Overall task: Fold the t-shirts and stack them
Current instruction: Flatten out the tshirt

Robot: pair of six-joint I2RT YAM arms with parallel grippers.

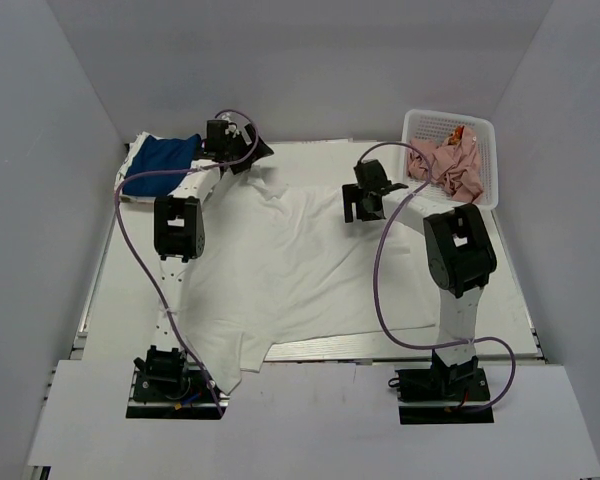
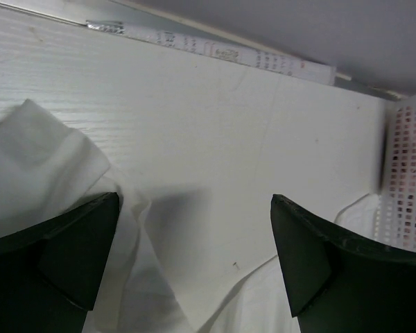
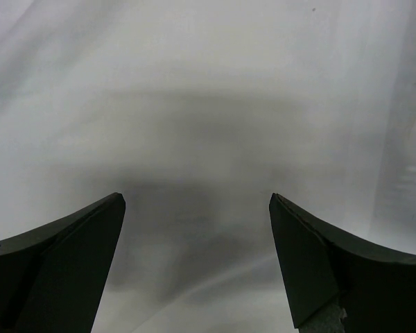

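While both grippers stand wide open and empty, the left gripper (image 2: 194,201) hangs over bare table (image 2: 194,104) beside a corner of the one white shirt (image 1: 300,260). The right gripper (image 3: 197,198) hangs over its upper right part. One blue shirt (image 1: 165,155) lies far left, partly behind the left arm (image 1: 178,225). One basket (image 1: 448,116) holds pink cloth (image 1: 448,165), pieces uncountable.

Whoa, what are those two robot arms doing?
They're working on folding a shirt. The large plain white t-shirt lies spread out on the table. The left arm's tool is open at the shirt's far edge; the right arm's tool is open over the cloth. Neither holds anything. A folded royal blue shirt sits at the far left, and a white plastic mesh basket holds crumpled pink cloth.
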